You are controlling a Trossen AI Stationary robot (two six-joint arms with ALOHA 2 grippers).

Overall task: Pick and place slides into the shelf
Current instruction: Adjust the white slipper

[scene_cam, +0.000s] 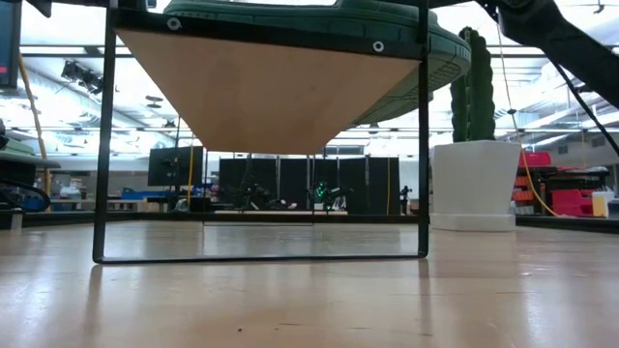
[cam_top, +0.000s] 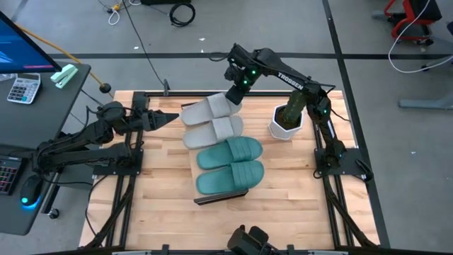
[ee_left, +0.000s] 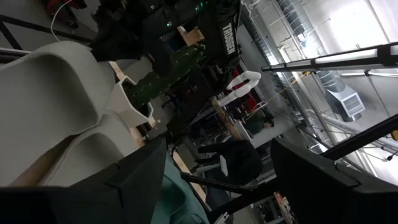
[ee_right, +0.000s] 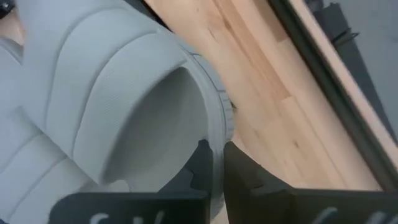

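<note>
**Slides lined up on the shelf, right hand at the far grey one**

Slides, four in all, lie side by side in a row on the shelf [cam_top: 221, 195], a light wood board with dark edge trim that sits mid-bench [cam_top: 163, 205]. The two teal-green slides [cam_top: 230, 165] take the nearer half; the two pale grey slides [cam_top: 212, 120] take the farther half. Each has a broad strap arching over a smooth footbed. The farthest grey slide [ee_right: 124, 99] shows faint ribbing on its strap and a thick rim.

The right hand [cam_top: 233, 97] is at that slide's end, its fingers [ee_right: 202, 165] pinched on the sole's rim, one to each side.

The left hand [cam_top: 164, 118] hovers just beside the grey pair, fingers apart and holding nothing.

A white pot with a cactus [cam_top: 288, 119] stands near the row.
</note>
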